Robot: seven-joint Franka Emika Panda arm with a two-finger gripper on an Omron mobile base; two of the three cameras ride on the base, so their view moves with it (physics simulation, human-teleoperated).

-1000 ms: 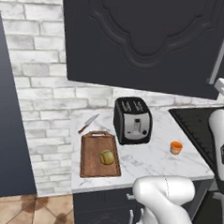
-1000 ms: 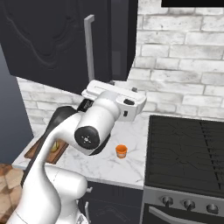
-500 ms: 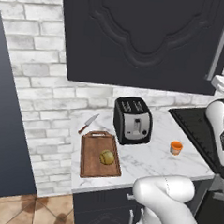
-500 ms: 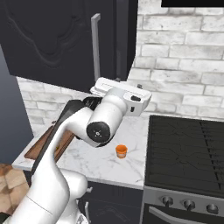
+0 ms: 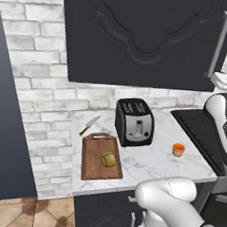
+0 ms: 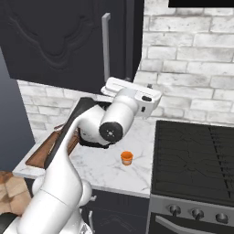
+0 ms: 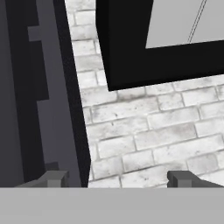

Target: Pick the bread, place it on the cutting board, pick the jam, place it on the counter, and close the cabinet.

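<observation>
step: closing the cabinet [image 5: 153, 37], judged; bread [image 5: 108, 159] on cutting board [image 5: 99, 157], jam [image 5: 178, 149] on counter [image 5: 155, 161], both well below gripper
gripper [image 7: 118, 178]: jaws wide, holding nothing
door: edge at gripper's left in hand view, bar handle [image 6: 106, 48] just above the hand
how: push flat on door face beside handle edge, don't hook handle; sweep steadily till flush
risk: fingers slipping off door edge

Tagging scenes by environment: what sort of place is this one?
A rendered kitchen: a toaster and a cutting board sit on a marble counter beside a black stovetop, with a dark wall cabinet above and white brick behind.
</observation>
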